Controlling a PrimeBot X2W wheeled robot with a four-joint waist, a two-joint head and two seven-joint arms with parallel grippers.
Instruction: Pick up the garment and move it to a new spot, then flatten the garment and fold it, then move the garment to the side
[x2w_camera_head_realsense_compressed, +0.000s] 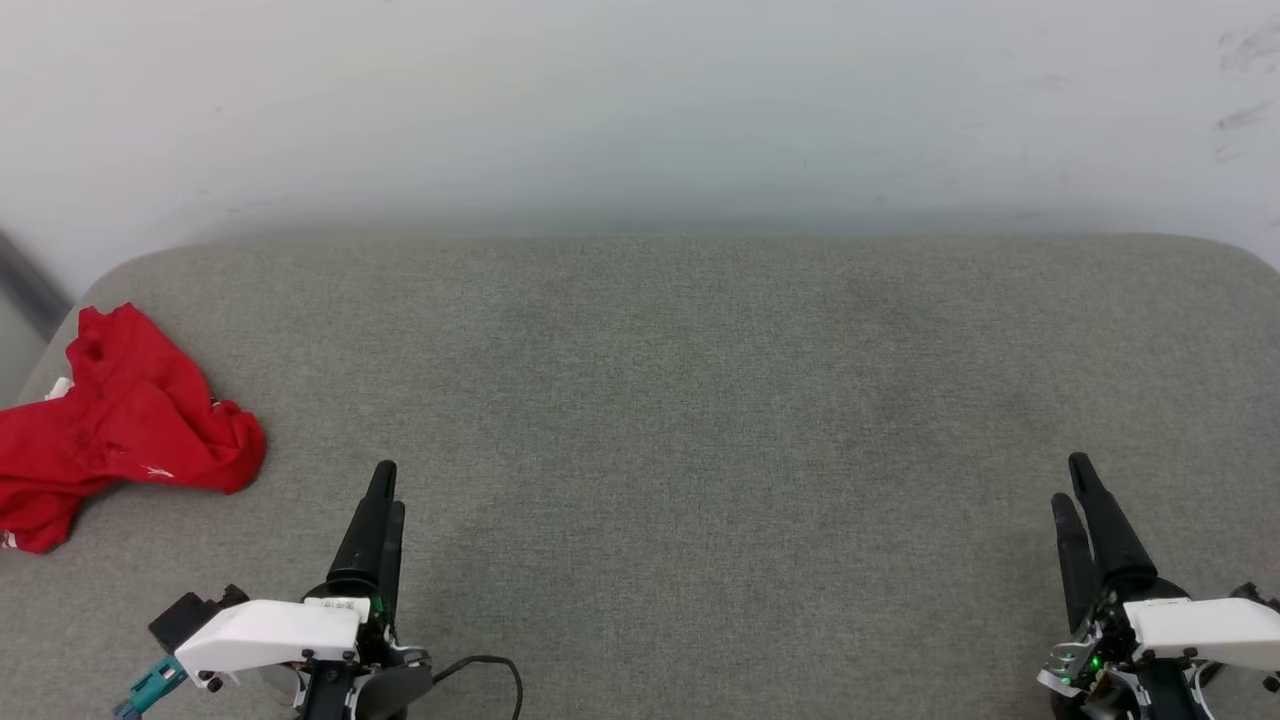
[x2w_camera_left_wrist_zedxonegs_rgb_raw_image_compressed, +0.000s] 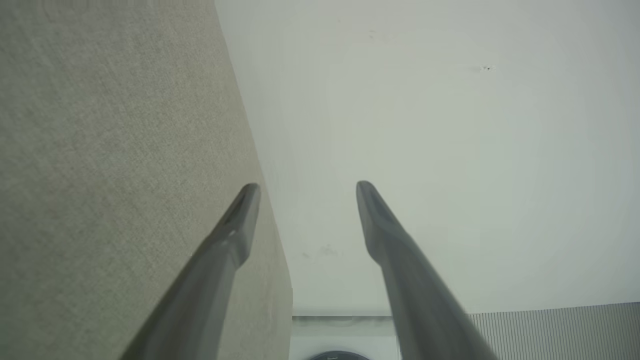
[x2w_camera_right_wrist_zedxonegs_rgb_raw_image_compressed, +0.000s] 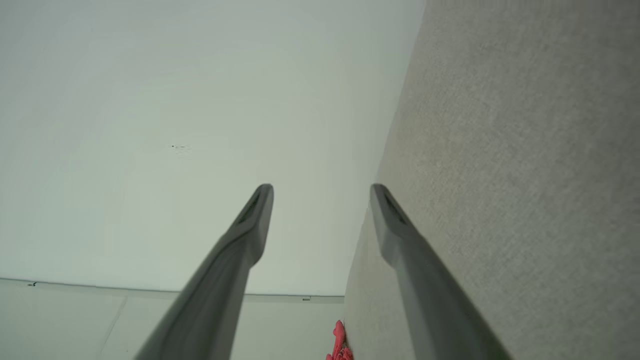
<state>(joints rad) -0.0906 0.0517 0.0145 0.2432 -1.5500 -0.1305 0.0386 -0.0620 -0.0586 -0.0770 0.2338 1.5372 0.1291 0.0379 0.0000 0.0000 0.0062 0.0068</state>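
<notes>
The garment (x2w_camera_head_realsense_compressed: 120, 425) is a crumpled bright red heap with a bit of white showing, lying at the far left edge of the grey fabric surface (x2w_camera_head_realsense_compressed: 700, 400). A sliver of the garment (x2w_camera_right_wrist_zedxonegs_rgb_raw_image_compressed: 340, 345) shows red at the bottom of the right wrist view. My left gripper (x2w_camera_head_realsense_compressed: 388, 490) is at the lower left, to the right of the garment and apart from it; its fingers (x2w_camera_left_wrist_zedxonegs_rgb_raw_image_compressed: 240, 220) stand spread with nothing between them. My right gripper (x2w_camera_head_realsense_compressed: 1072, 480) is at the lower right, far from the garment, open and empty, as the gap at the right gripper (x2w_camera_right_wrist_zedxonegs_rgb_raw_image_compressed: 322, 192) shows.
A pale wall (x2w_camera_head_realsense_compressed: 640, 110) rises behind the grey surface's far edge. The surface's rounded left corner (x2w_camera_head_realsense_compressed: 100, 285) lies just beyond the garment. A black cable (x2w_camera_head_realsense_compressed: 495, 665) loops by my left wrist.
</notes>
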